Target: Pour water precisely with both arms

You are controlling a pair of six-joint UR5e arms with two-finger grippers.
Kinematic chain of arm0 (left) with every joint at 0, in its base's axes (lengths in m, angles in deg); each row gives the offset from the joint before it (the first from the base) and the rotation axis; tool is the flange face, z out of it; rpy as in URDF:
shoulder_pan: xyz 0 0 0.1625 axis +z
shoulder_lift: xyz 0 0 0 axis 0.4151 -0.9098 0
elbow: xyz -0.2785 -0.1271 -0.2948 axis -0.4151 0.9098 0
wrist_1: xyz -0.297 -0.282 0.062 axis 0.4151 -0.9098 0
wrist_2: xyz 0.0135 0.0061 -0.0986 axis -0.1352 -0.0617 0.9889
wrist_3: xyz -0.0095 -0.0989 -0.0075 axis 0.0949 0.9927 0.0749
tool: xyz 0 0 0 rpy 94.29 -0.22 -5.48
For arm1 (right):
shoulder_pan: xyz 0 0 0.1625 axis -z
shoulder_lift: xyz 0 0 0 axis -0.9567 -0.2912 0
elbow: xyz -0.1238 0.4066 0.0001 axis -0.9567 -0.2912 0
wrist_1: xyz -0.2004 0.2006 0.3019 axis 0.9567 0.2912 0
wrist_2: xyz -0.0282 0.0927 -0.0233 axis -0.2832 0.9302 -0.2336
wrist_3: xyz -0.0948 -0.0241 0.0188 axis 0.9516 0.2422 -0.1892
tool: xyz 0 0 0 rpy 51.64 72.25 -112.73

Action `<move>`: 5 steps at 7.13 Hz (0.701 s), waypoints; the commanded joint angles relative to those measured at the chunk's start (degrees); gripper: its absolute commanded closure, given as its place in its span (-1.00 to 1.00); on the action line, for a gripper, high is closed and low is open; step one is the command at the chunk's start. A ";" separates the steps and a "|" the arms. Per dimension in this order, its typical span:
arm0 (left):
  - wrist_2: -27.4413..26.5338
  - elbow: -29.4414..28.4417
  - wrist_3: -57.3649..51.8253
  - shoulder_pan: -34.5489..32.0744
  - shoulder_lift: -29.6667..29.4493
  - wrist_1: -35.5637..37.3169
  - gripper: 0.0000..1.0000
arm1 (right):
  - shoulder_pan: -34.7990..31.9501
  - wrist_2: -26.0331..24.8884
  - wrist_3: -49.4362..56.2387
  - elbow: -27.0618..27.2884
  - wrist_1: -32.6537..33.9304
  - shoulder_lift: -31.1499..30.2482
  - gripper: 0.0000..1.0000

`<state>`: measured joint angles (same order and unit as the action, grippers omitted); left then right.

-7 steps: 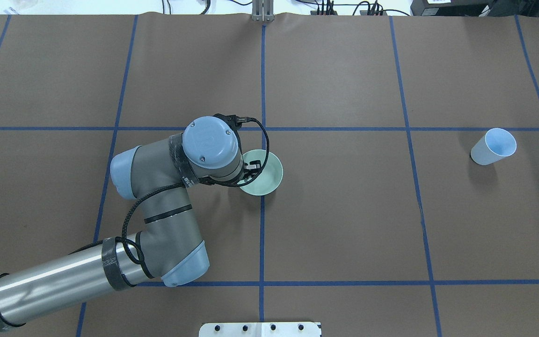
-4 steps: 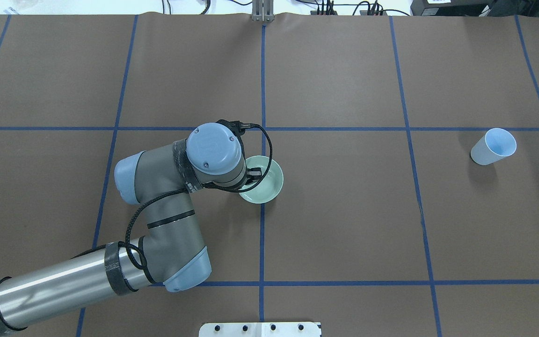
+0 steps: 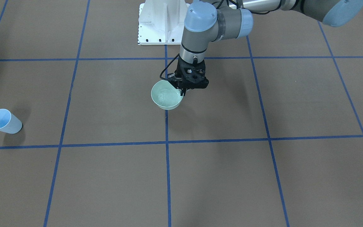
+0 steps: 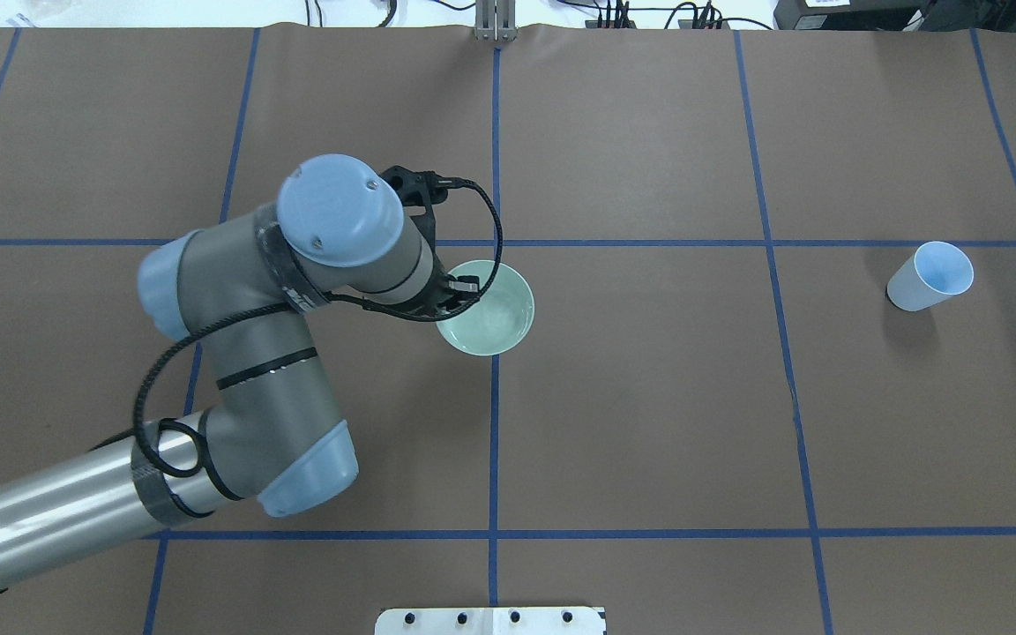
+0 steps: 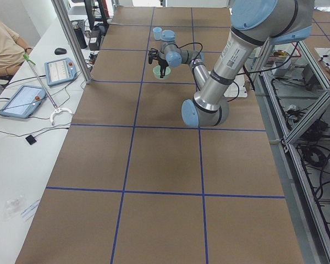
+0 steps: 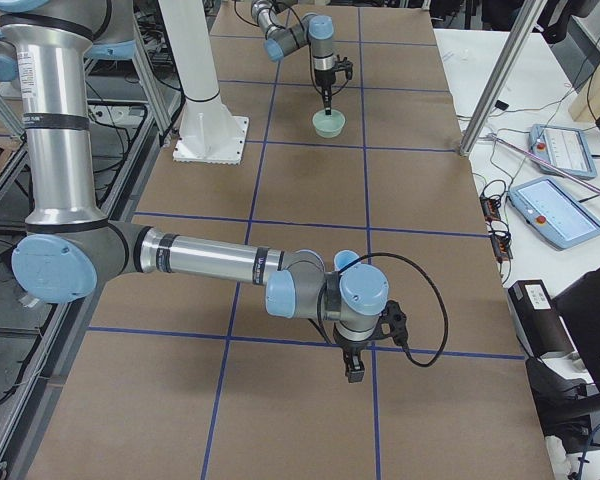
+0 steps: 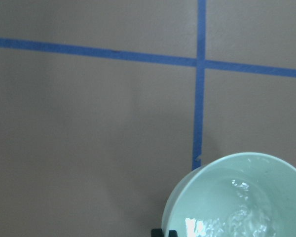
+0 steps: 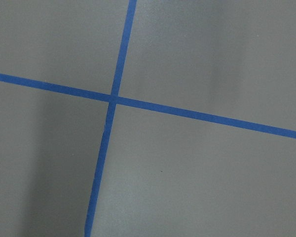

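A pale green bowl (image 4: 495,317) sits near the table's middle; it also shows in the front view (image 3: 165,97) and the left wrist view (image 7: 222,192). The water (image 7: 244,217) shows as a glassy, rippled sheen inside it. My left gripper (image 4: 459,291), also in the front view (image 3: 183,90), is shut on the bowl's rim and holds it roughly level, seemingly just above the table. A light blue cup (image 4: 930,277) is far right, apart from both arms. My right gripper (image 6: 355,375) shows only in the exterior right view, over bare table; I cannot tell its state.
The white pedestal base (image 3: 161,22) is at the robot's edge of the table. Blue tape lines (image 4: 495,441) grid the brown table. An operator's bench with tablets (image 5: 22,99) and a metal post (image 5: 71,38) runs along the far side.
My left arm's wrist has swung towards the far left and looks higher. The bowl, now in its grip, has shifted slightly away from the robot and looks a little raised.
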<state>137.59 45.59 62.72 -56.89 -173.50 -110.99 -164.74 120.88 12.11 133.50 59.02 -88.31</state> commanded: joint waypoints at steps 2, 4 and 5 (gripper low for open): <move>7.24 8.77 -19.99 -9.35 14.74 0.53 1.00 | 0.00 -0.09 0.00 -0.55 0.00 0.00 -1.00; 10.70 10.71 -37.10 -16.90 24.23 -0.35 1.00 | 0.00 0.00 0.00 -0.55 0.00 -0.18 -1.00; 14.71 10.46 -44.85 -20.51 28.89 -2.27 1.00 | 0.00 0.00 0.00 -0.55 0.00 -0.18 -1.00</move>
<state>148.75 55.75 27.64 -72.96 -150.31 -111.59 -164.74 120.87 12.11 132.97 59.02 -88.45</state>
